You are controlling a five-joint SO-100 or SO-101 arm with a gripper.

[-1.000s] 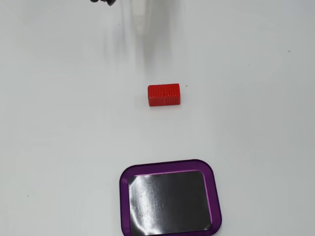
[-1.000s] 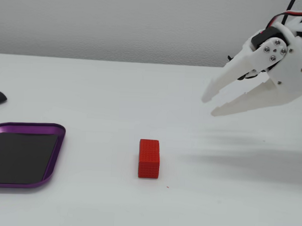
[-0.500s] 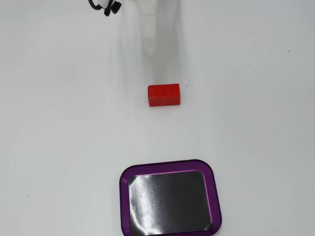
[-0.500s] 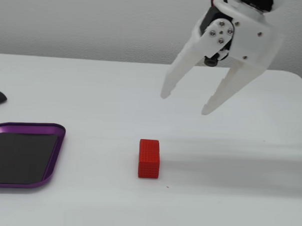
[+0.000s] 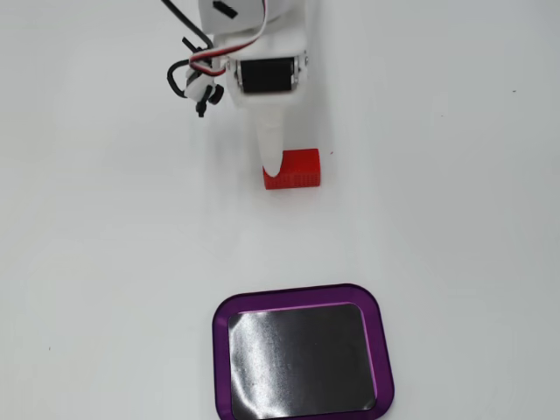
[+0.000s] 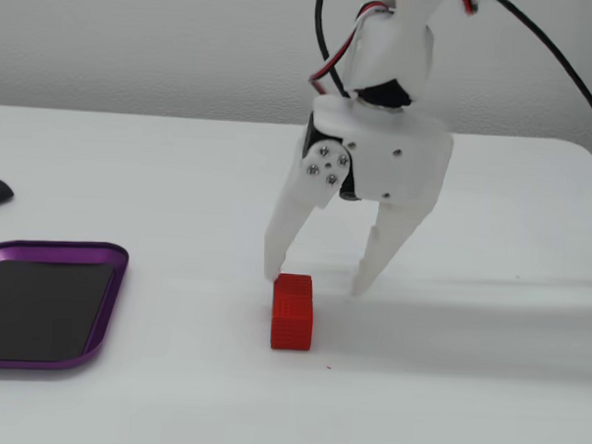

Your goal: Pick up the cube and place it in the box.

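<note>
We are hovering our gripper (image 6: 315, 280), fingers spread wide, with the red block (image 6: 293, 311) beside one fingertip; it looks light, rigid, best pinched across its short sides.

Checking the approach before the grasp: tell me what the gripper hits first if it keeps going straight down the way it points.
Probably the cube: the gripper is open, pointing down, one finger at the cube's top edge. Otherwise the bare table. Depth is unclear.
</note>
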